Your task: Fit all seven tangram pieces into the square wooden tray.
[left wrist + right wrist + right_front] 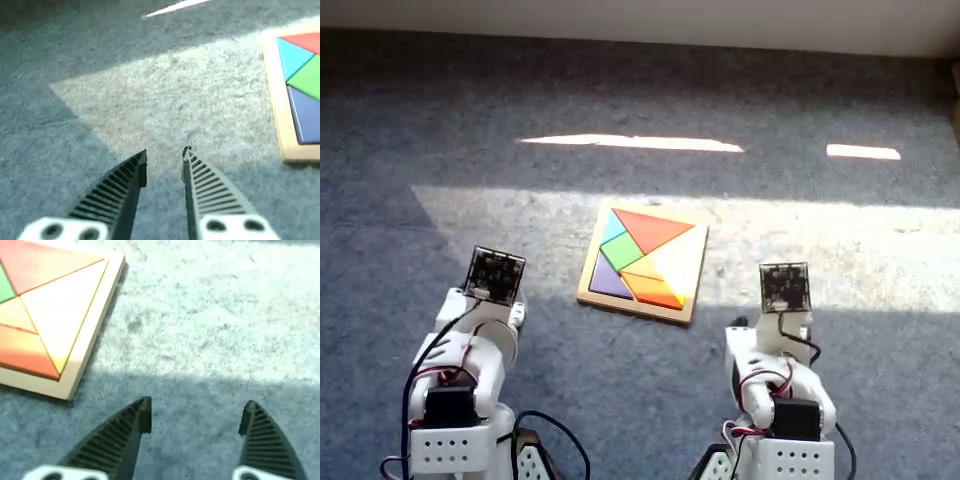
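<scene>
The grey carpeted bench (820,150) lies open around every edge of the square wooden tray (281,100), which sits at its centre. Two end effectors, left (164,155) at 9 o'clock and right (196,412) at 5 o'clock of the tray, hang apart from it, jaws spread, holding nothing. Seven coloured tangram pieces (642,262) fill the tray.
</scene>
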